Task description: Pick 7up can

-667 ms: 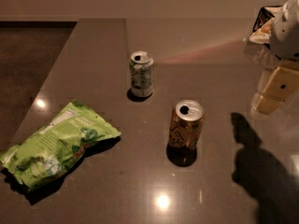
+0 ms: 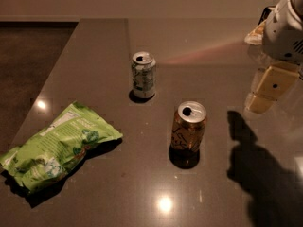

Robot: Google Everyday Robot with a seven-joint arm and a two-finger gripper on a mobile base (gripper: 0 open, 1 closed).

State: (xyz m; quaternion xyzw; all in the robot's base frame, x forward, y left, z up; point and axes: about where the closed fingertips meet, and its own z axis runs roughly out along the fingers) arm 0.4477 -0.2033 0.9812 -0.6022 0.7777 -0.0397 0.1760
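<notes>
The claw (image 2: 270, 86) has edged slightly left, still well right of the 7up can (image 2: 143, 74); it is open and empty.

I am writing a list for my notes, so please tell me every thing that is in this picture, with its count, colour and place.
white and silver aluminium 7up can with green markings: one, upright, middle of the table, farther back.
brown-gold aluminium can with dark script: one, upright, nearer and to the right of the first can, apart from it.
green crinkled plastic snack bag: one, lying at the near left of the table.
dark grey glossy table: one, bears all three.
white robot arm: one, upper right.
beige gripper: one, right side, over the table, apart from both cans.
</notes>
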